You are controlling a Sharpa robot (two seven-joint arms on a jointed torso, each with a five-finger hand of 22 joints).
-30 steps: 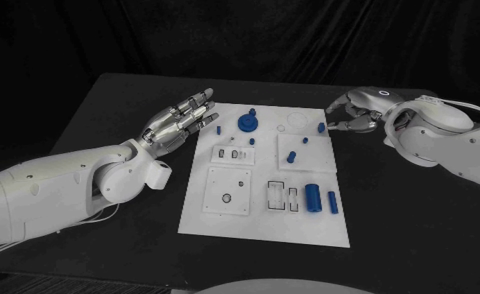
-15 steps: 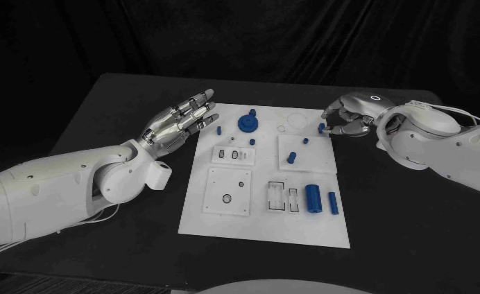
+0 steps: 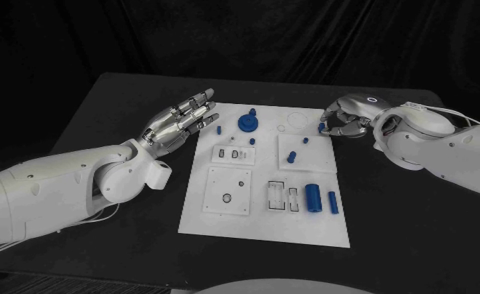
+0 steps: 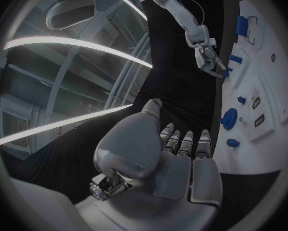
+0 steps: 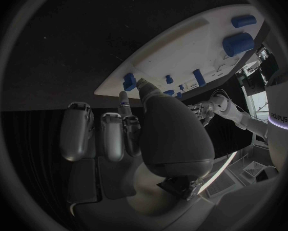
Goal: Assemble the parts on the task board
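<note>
Right hand (image 3: 345, 119) curls at the far right edge of the task board (image 3: 262, 228), fingertips pinching a small blue part (image 3: 321, 127) there. Left hand (image 3: 183, 121) hovers on its side beside the board's left edge, fingers straight and apart, holding nothing.

Task board (image 3: 262, 228) is lying mid-table (image 3: 100, 114), long side running front to back. Left hand (image 3: 185, 122) is hovering just off board's left edge, nr the far corner. Right hand (image 3: 345, 119) is sitting at far right edge, fingertips touching a small peg (image 3: 321, 127) there. Gear-like part (image 3: 247, 124) is standing at far end, betw. the two hands. Two cylinders (image 3: 313, 198) are lying side by side nr the front right, w/ a small post (image 3: 291, 157) standing behind them
</note>
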